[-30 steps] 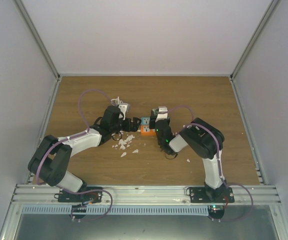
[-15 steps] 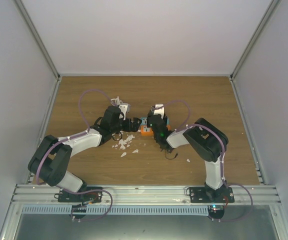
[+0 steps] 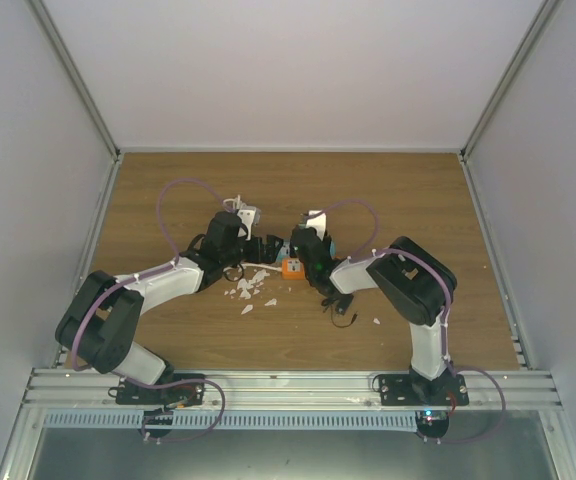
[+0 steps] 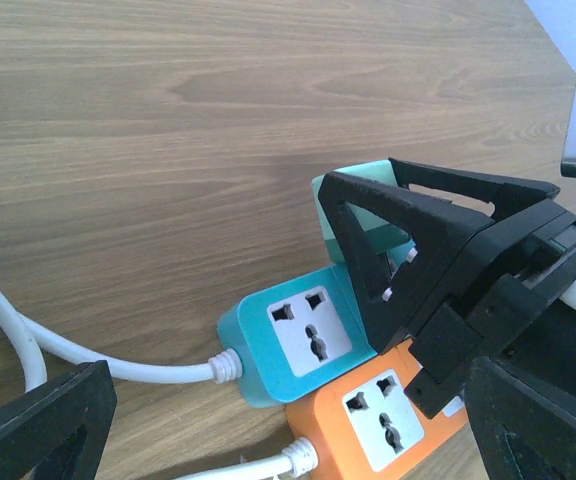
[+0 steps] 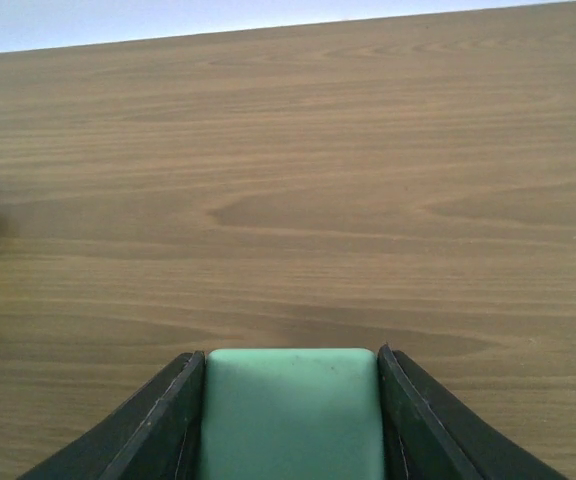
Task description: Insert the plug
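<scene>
Seating the mint-green plug (image 5: 293,420), clamped in the right gripper (image 5: 288,352) at the far end of the teal power strip (image 4: 268,350), likely calls for squaring it over the strip and pressing straight down, while the left gripper (image 4: 288,425), fingers spread wide nearby, stays clear of that strip.

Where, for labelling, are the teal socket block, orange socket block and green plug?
teal socket block (image 4: 296,340), left wrist view, white socket face.
orange socket block (image 4: 383,418), left wrist view, white socket face.
green plug (image 5: 293,415), right wrist view, top face.
</scene>
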